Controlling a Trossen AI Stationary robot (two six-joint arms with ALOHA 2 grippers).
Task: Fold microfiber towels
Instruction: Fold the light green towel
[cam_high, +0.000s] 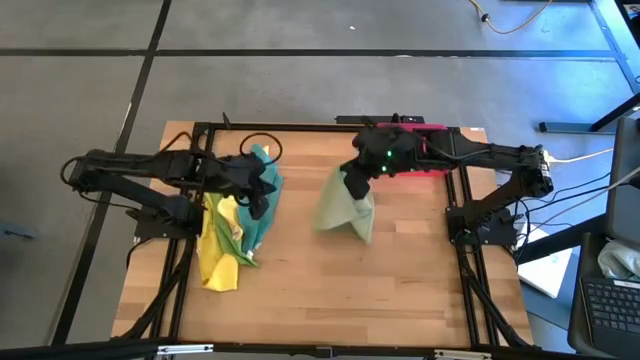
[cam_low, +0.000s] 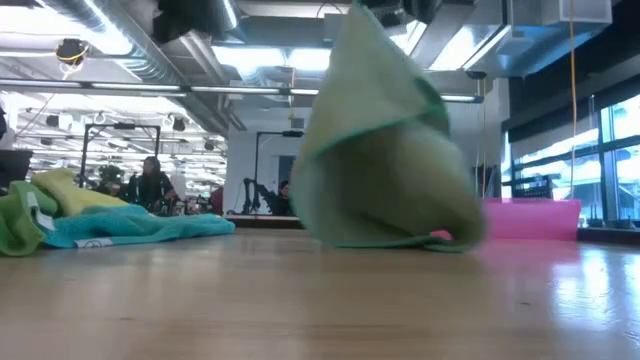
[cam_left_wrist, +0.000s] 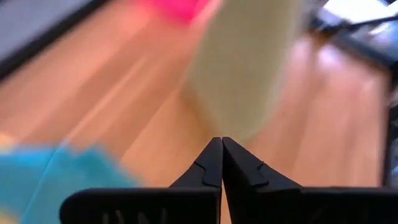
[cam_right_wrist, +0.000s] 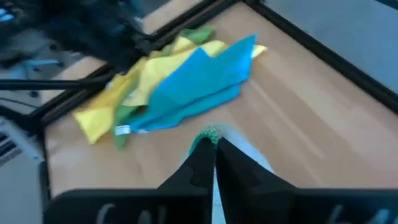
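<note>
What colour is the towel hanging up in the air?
Pale olive green towel, clearest in the low view.

Wooden table (cam_high: 400, 300) serves as reference. A pink-red tray (cam_high: 425, 150) sits at its far edge on the right side (partly covered from above; in the low view its wall shows pink). A laptop (cam_high: 610, 310) rests off the table's right edge. People (cam_low: 150, 185) stand well beyond its far side.

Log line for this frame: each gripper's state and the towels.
right gripper: shut on pale olive towel, lifted, lower edge on table | left gripper: shut, empty, over towel pile | none folded
</note>
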